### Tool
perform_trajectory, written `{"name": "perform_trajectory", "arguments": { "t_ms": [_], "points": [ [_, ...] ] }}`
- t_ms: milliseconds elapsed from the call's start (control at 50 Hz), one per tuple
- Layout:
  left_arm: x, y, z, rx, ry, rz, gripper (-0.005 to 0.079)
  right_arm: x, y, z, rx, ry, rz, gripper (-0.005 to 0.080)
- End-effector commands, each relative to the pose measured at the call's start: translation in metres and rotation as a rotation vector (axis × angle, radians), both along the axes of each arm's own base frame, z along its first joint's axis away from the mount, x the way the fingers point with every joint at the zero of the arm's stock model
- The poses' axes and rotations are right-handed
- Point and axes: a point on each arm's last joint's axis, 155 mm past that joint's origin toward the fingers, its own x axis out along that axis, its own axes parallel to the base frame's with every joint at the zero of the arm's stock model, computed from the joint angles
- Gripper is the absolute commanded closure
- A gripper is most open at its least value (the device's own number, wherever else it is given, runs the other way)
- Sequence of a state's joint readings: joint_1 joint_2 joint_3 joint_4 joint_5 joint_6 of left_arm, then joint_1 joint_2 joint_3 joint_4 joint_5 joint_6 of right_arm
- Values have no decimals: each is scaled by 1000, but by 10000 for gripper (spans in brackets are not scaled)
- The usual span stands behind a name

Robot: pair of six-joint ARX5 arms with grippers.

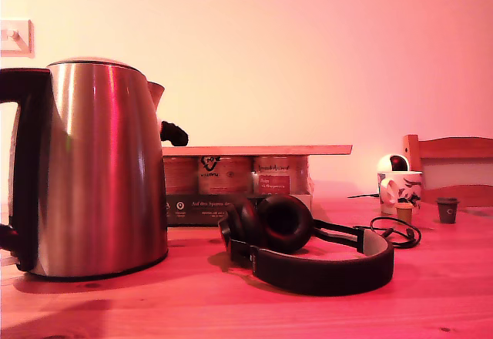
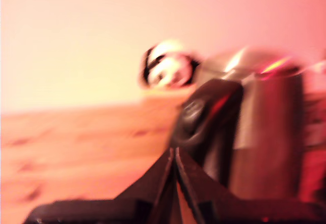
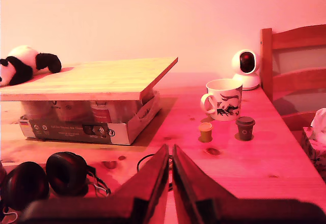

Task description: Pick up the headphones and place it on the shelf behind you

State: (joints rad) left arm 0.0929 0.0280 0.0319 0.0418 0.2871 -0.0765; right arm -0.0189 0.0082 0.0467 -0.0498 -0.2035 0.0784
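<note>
Headphones lying ungrasped on worktop, shelf at twelve o'clock awaiting them, both pincers clenched, left arm moving.

A pale knotty wooden bench carries everything. Toward the exterior view's left stands a tall brushed-steel kettle with a black handle. Near the middle lie the black over-ear headphones, ear cups together and padded headband resting flat on the wood, with a thin black cable coiled just beside them. Behind them sits a dark printed cardboard box of jars, and on it rests the shelf, a thin flat light-wood board. Toward the exterior view's right stand a white printed mug, a small yellow cup, a small dark cup and a round white camera.
</note>
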Motion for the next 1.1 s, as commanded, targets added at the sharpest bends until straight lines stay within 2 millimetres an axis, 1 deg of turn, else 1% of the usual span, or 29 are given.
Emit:
{"name": "perform_trajectory", "arguments": {
  "t_ms": [0, 160, 220, 280, 360, 380, 420, 460, 600, 720, 880, 1080],
  "points": [
    [-2, -4, 15, -2, -40, -21, 761, -1, 1, 8, 3, -22, 3, 765],
    [-7, -5, 42, -16, -107, -26, 761, -1, 1, 8, 3, -22, 3, 765],
    [-9, -6, 48, -14, -121, -32, 761, -1, 1, 8, 3, -22, 3, 765],
    [-11, -12, 52, -21, -129, -64, 761, -1, 1, 8, 3, -22, 3, 765],
    [-15, -25, 50, -58, -112, -142, 761, -1, 1, 8, 4, -22, 6, 765],
    [-16, -29, 50, -92, -98, -170, 761, -2, 2, 8, 4, -22, 10, 765],
    [-18, -34, 49, -107, -88, -198, 761, -2, 4, 8, 5, -23, 25, 765],
    [-22, -43, 47, -129, -72, -254, 761, -3, 10, 8, 13, -21, 57, 765],
    [-32, -64, 41, -134, -35, -384, 761, -7, 21, 8, 38, -14, 121, 765],
    [-40, -79, 34, -139, 1, -463, 761, -9, 29, 8, 57, -8, 161, 765],
    [-54, -102, 28, -140, 38, -586, 761, -14, 42, 8, 69, -3, 229, 765],
    [-73, -125, 25, -137, 60, -721, 761, -27, 70, 4, 124, 44, 378, 765]
  ]
}}
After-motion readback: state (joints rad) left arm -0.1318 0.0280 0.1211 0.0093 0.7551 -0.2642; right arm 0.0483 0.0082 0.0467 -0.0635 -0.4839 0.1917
